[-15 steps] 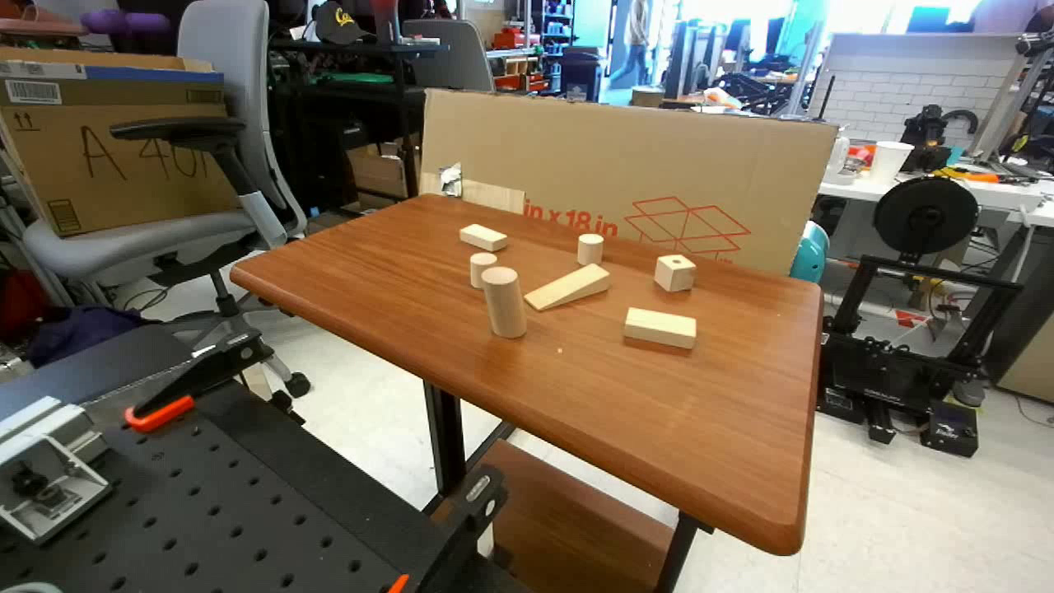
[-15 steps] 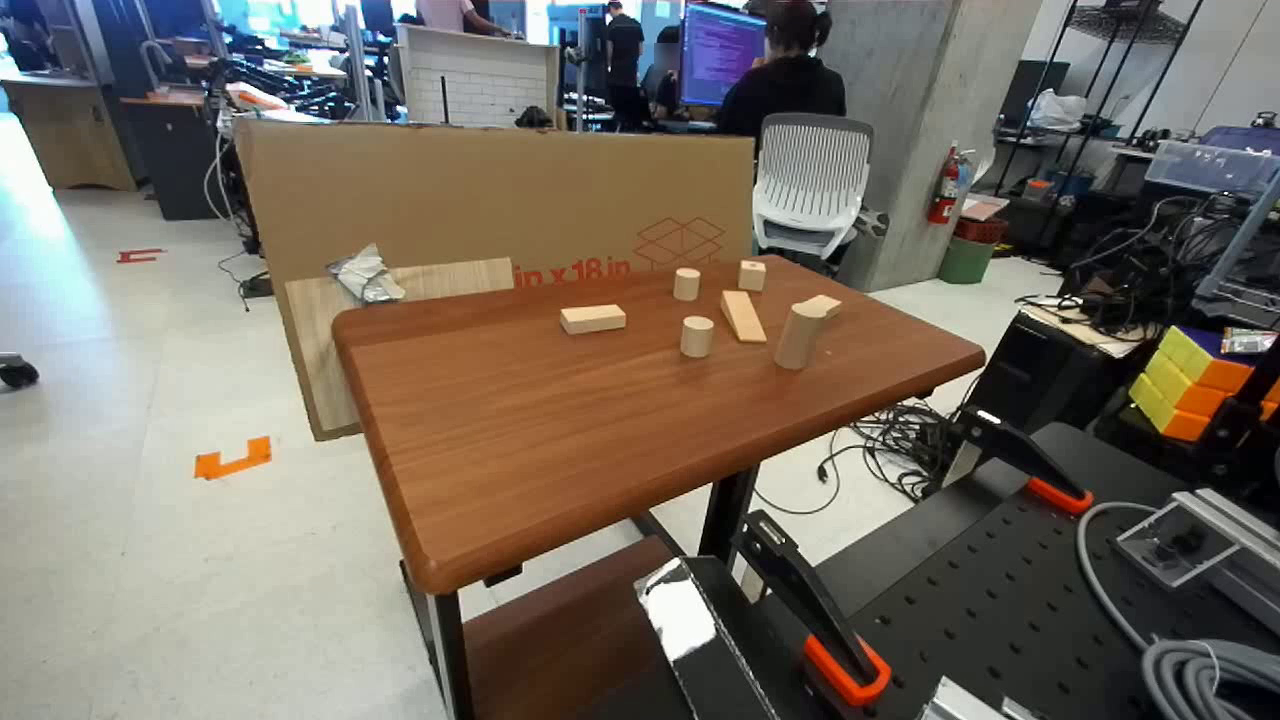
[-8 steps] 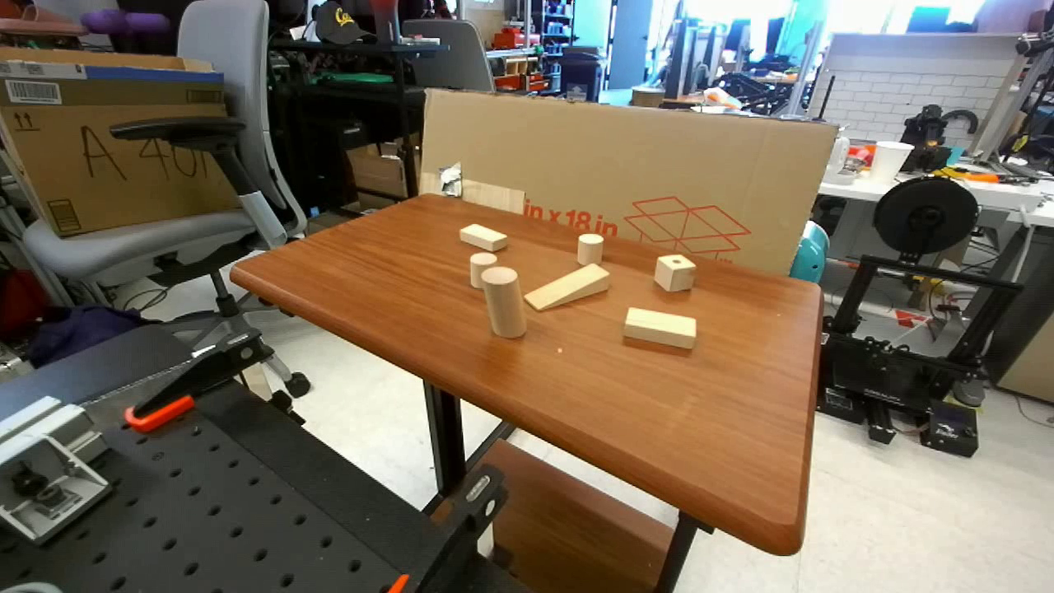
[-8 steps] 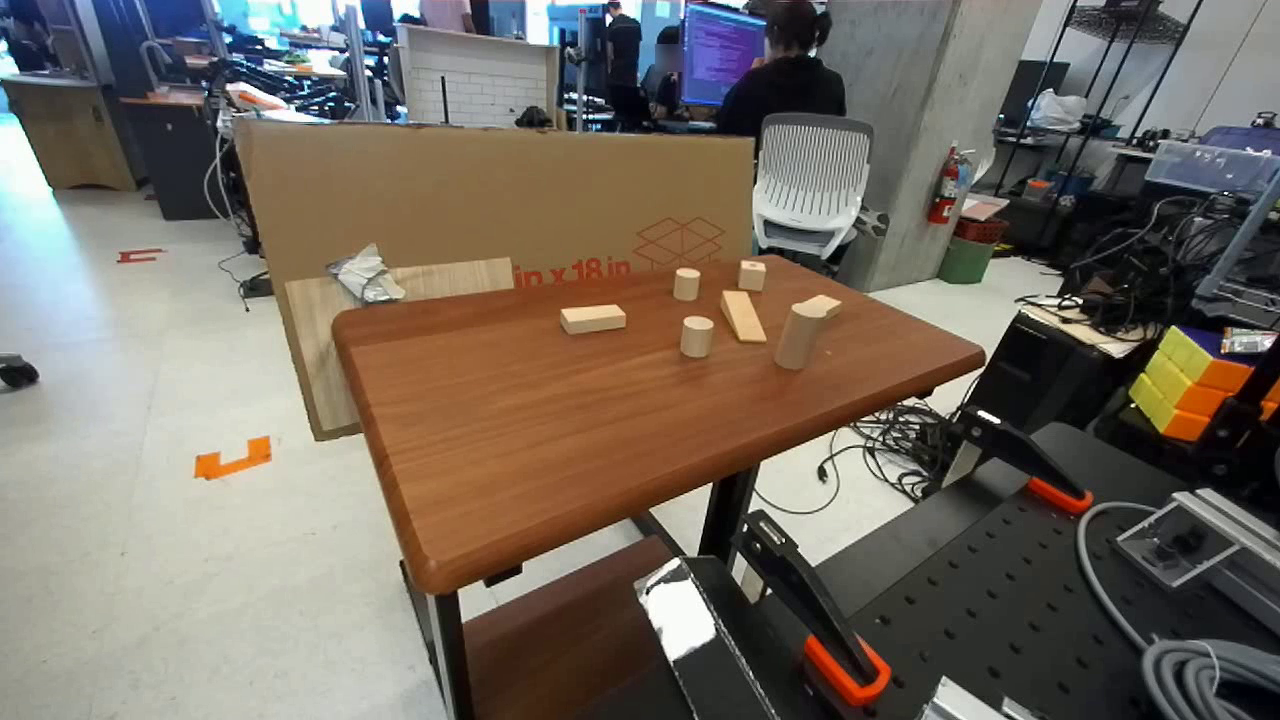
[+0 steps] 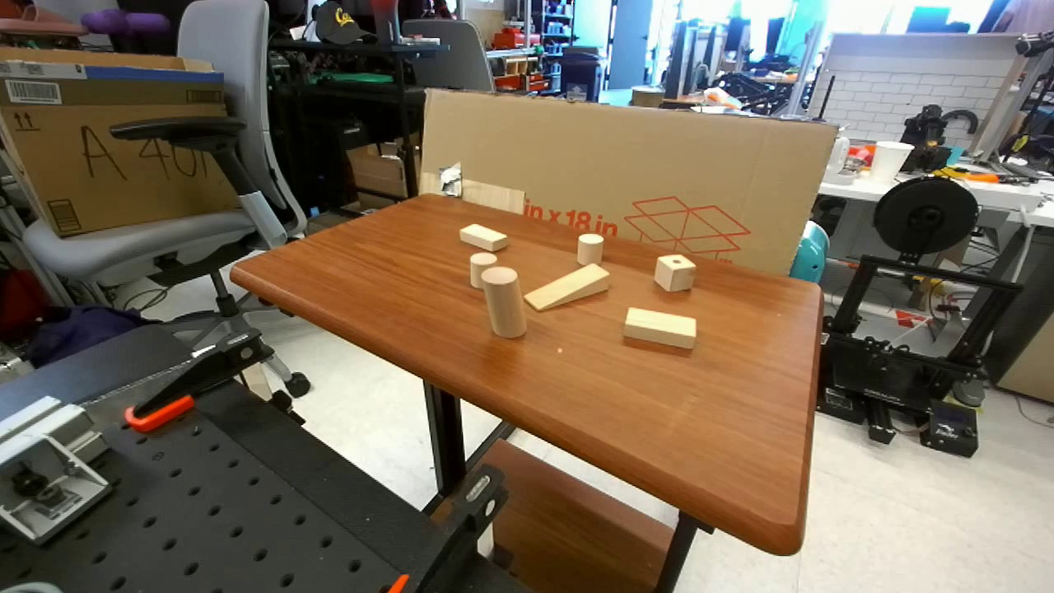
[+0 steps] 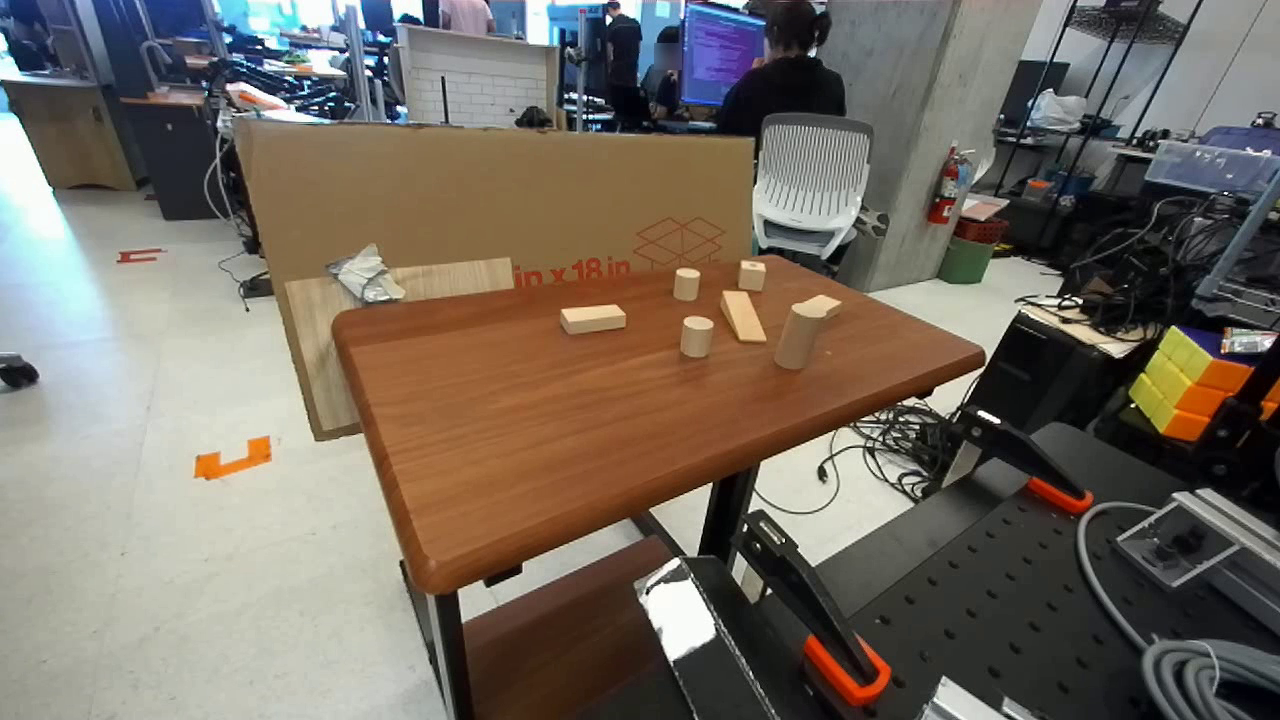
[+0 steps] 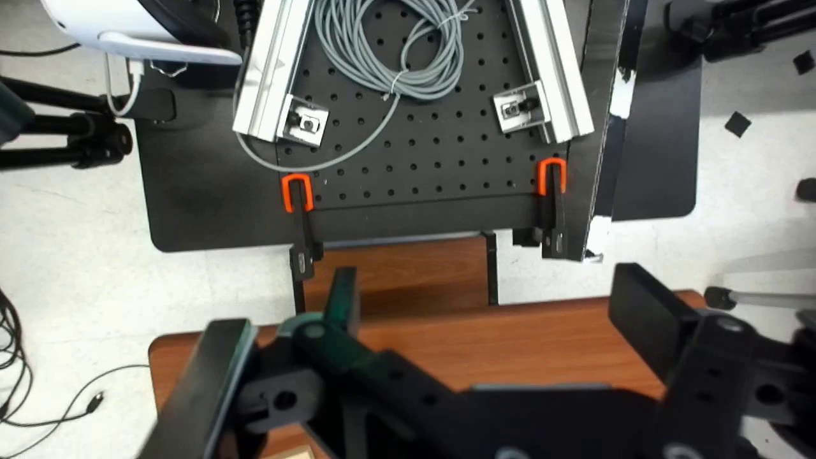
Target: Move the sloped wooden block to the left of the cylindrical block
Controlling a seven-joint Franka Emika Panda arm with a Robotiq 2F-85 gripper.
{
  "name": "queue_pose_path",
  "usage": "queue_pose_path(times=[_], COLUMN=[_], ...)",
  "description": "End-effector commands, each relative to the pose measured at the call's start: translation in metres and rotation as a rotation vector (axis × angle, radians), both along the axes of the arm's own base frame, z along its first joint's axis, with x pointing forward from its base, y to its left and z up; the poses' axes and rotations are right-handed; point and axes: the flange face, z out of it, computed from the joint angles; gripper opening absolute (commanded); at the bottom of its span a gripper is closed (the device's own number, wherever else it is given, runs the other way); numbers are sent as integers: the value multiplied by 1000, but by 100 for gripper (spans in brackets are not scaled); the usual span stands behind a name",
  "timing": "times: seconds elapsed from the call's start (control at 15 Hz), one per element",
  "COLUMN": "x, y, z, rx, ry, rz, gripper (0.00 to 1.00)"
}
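1. At left in an exterior view, the cylindrical block (image 5: 504, 303), taken as the tallest round piece, stands upright on the table (image 5: 659, 412).
2. To its right, near but apart, the sloped wooden block (image 5: 568, 287) rests unheld.
3. In the wrist view, a pale sliver (image 7: 294, 454) at the lower edge is too cropped to identify; rightward, the gripper (image 7: 440, 306) shows fingers (image 7: 647, 319) spread apart, nothing clamped.
4. Step in hand, as judged: approach before grasp.
5. Next move, presumably: travel above the sloped wooden block, align fingers across its width, descend.

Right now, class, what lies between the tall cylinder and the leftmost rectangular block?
A short cylinder stands between the tall cylinder and the rectangular block in both exterior views.
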Motion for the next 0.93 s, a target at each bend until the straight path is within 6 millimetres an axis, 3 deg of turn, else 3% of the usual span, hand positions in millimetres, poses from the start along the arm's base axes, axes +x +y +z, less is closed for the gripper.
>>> queue_pose_path(times=[0.0, 0.27, 0.53, 0.87], x=[58, 116, 157, 196], y=[-19, -45, -65, -74], z=[6, 3, -7, -40], rx=[9, -22, -55, -94], ry=[-106, -239, -353, -379], rz=[-64, -124, -192, -229], gripper=[100, 100, 100, 100])
